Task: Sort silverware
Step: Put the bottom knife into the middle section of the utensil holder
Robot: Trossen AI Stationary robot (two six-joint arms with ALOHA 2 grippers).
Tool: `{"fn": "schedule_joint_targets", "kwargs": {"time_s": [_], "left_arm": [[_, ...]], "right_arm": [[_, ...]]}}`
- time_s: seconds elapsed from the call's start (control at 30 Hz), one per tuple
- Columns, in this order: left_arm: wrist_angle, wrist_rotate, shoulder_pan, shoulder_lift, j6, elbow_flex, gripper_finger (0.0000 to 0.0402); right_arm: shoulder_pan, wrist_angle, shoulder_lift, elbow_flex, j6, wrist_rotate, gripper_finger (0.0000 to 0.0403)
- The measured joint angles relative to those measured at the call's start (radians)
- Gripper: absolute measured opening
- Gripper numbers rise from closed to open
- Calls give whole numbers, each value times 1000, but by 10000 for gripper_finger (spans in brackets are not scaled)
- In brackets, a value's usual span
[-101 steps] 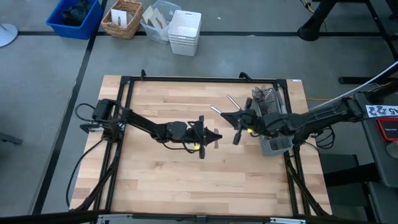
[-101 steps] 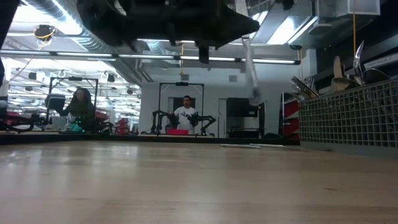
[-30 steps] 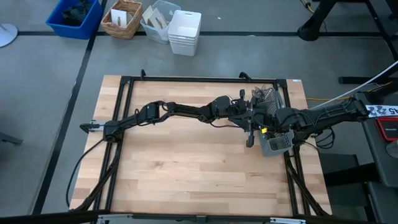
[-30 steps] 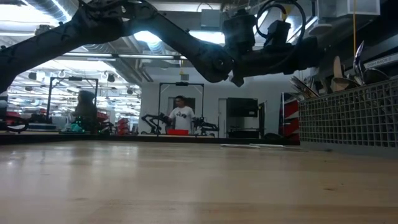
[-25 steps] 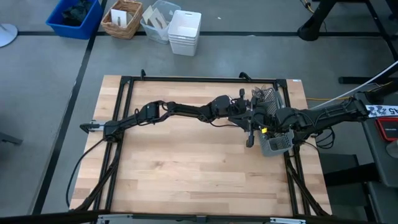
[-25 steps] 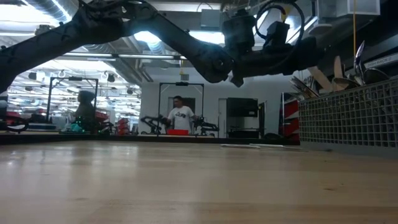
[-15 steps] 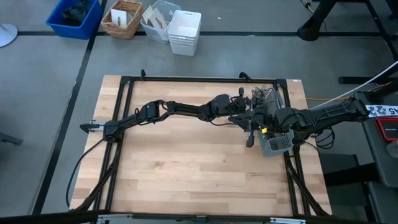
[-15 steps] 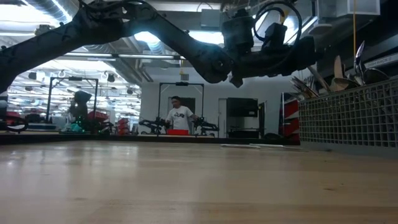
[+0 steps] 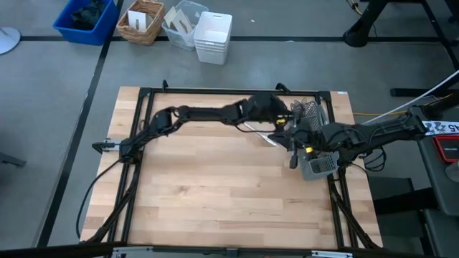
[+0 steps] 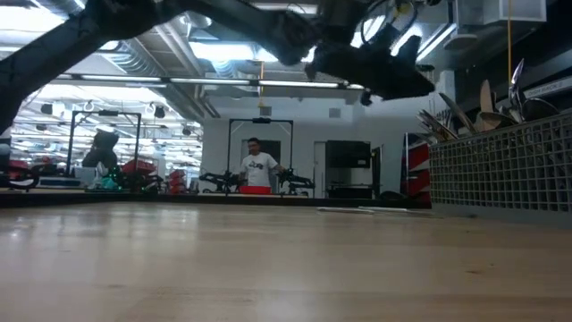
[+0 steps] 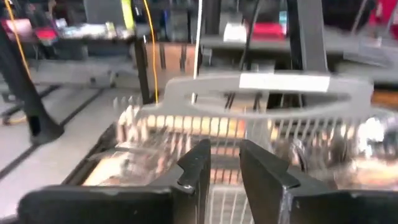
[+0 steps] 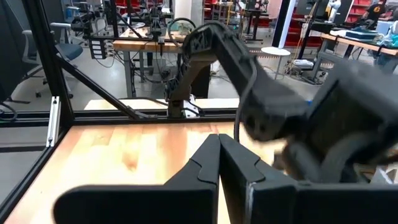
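The silverware shows in two places. Several pieces stand upright in the dark wire-mesh caddy (image 9: 316, 162) at the table's right side, their ends sticking up (image 10: 487, 97). A few pieces (image 9: 261, 134) lie flat on the wood to the left of it. My left gripper (image 11: 225, 167) hangs above the table at the caddy's far left corner (image 9: 285, 115). It points level at the caddy's handle (image 11: 261, 84) and is open, with nothing between its fingers. My right gripper (image 12: 219, 163) is shut and empty, beside the caddy's left wall (image 9: 292, 160).
Black frame rails (image 9: 143, 129) run along the table's edges. Bins and a basket (image 9: 213, 36) stand on the floor beyond the far edge. Bare wood (image 9: 215, 193) fills the table's near half. A person (image 10: 259, 167) stands in the room behind.
My left gripper has gone toward the table's far edge, still pointing nearly level. In the low view one more slim piece now leans in the caddy than a second ago.
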Motion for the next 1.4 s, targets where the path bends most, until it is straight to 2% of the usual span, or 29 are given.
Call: {"fn": "schedule_joint_targets", "kwargs": {"time_s": [0.27,0.43,0.57,0.9,1.23,1.4], "left_arm": [[-430,53,43,-123,137,0,75],[-745,56,76,-140,289,0,75],[-841,55,105,-129,375,-43,75],[-728,43,122,-89,507,-147,78],[-576,37,74,-38,515,-185,153],[-510,37,65,0,514,-184,162]], "right_arm": [[0,-67,-82,0,1,0,12],[0,-110,-126,0,1,0,12],[0,-136,-134,0,6,0,12],[-1,-164,-124,1,9,0,12],[0,-170,-112,1,9,0,12],[0,-173,-101,1,35,0,12]]}}
